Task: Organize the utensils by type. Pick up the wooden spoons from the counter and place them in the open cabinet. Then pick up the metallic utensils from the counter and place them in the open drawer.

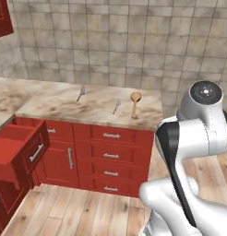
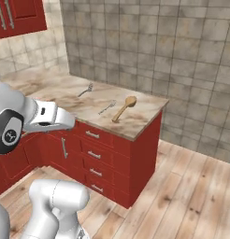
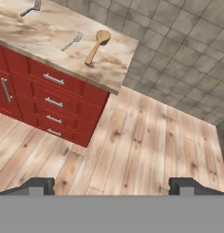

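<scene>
A tan wooden spoon [image 1: 134,103] [image 2: 125,108] [image 3: 96,47] lies near the right end of the beige counter [image 1: 64,103] [image 2: 135,123] [image 3: 109,68]. One grey fork [image 1: 117,105] [image 2: 107,107] [image 3: 72,41] rests just left of it, and a second fork [image 1: 80,93] [image 2: 85,90] [image 3: 31,8] sits farther left. The red open drawer [image 1: 20,145] juts out at the left. A red wall cabinet [image 1: 2,18] [image 2: 18,16] hangs at the upper left; whether it is open I cannot tell. My gripper [image 3: 111,186] is open and holds nothing, well back from the counter over the wooden floor.
Red base cabinets and drawer fronts [image 1: 110,154] [image 3: 50,104] run under the counter. A tiled wall [image 1: 134,46] backs it. Plank floor [image 3: 145,145] spreads to the right of the counter's end. My white arm [image 1: 189,152] [image 2: 23,121] fills the near corners of both base views.
</scene>
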